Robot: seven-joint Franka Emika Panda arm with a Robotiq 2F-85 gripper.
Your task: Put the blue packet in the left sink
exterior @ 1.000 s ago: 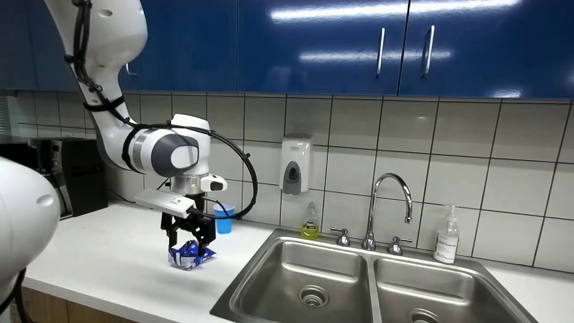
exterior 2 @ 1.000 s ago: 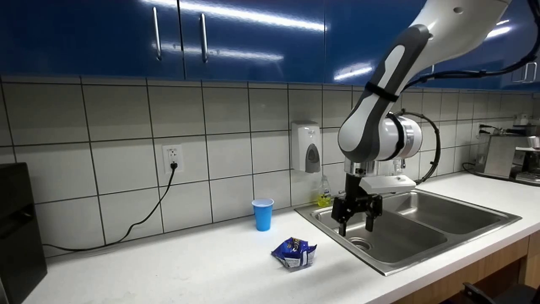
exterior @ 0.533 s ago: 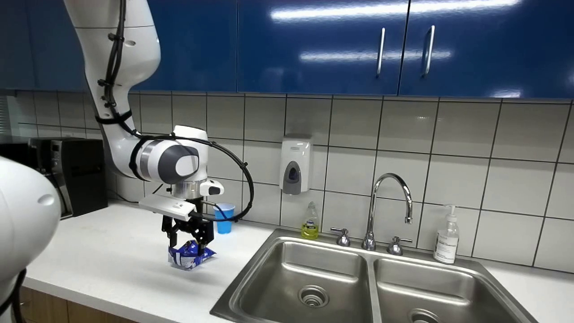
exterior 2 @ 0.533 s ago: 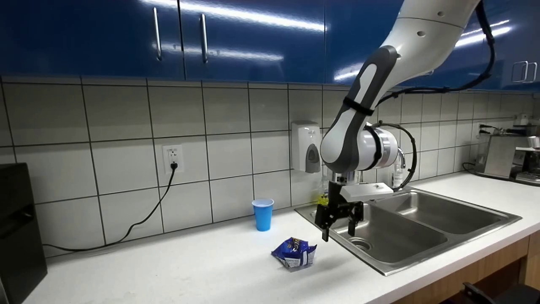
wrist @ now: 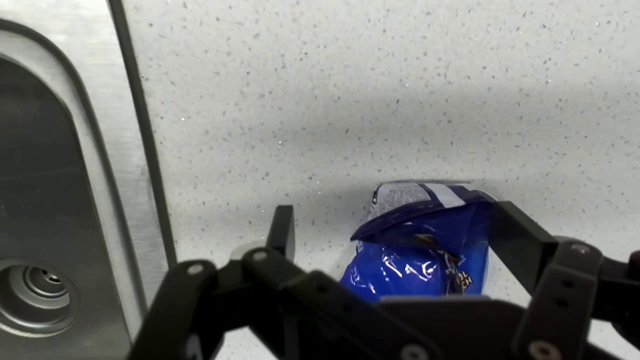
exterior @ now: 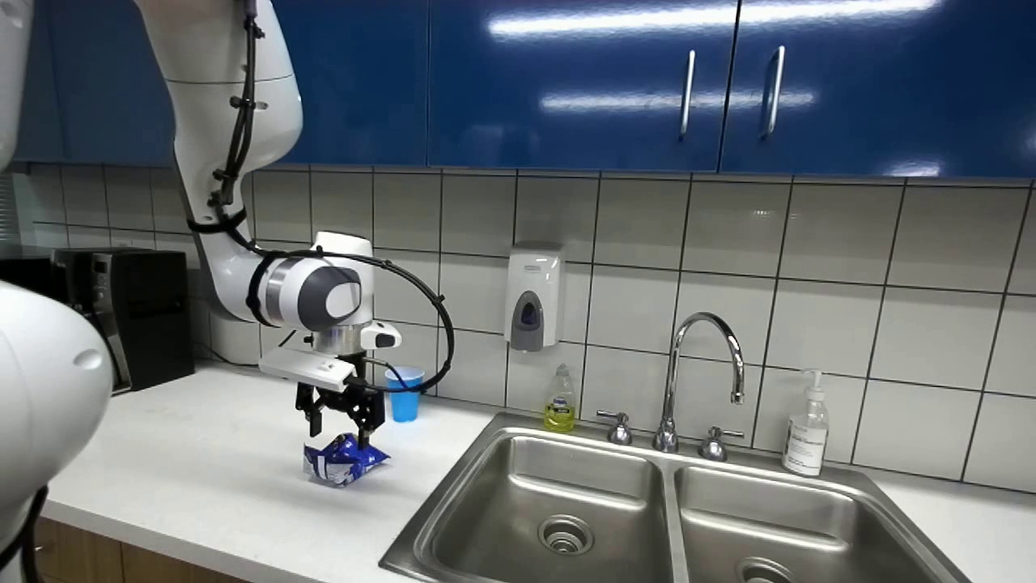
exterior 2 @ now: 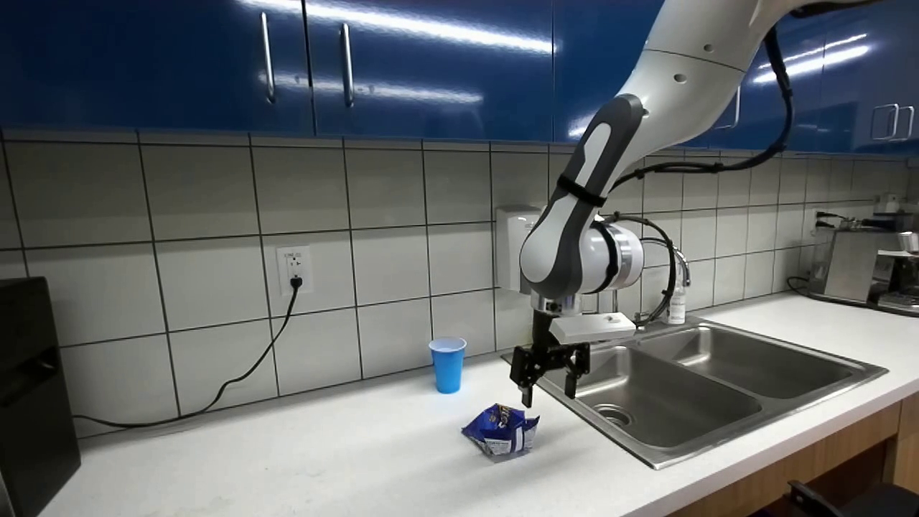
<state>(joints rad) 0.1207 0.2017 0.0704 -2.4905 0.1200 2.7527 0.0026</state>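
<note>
The crumpled blue packet (exterior: 344,465) lies on the white counter to the left of the sink, and shows in both exterior views (exterior 2: 500,431). My gripper (exterior: 339,436) is open and empty, above the counter. In an exterior view the gripper (exterior 2: 549,397) hangs higher than the packet and a little to its right. In the wrist view the packet (wrist: 410,267) shows between the spread fingers of the gripper (wrist: 392,215), closer to the right finger, its lower part hidden by the gripper body. The left sink (exterior: 583,486) also shows at the wrist view's left edge (wrist: 45,175).
A light-blue cup (exterior 2: 448,366) stands near the wall behind the packet. The right basin (exterior: 769,518), faucet (exterior: 672,380), yellow soap bottle (exterior: 560,405) and pump bottle (exterior: 807,433) are at the sink. A black appliance (exterior: 137,316) stands at the counter's far left.
My open gripper has moved from over the sink's edge leftward to nearer the packet in an exterior view. The packet has not moved.
</note>
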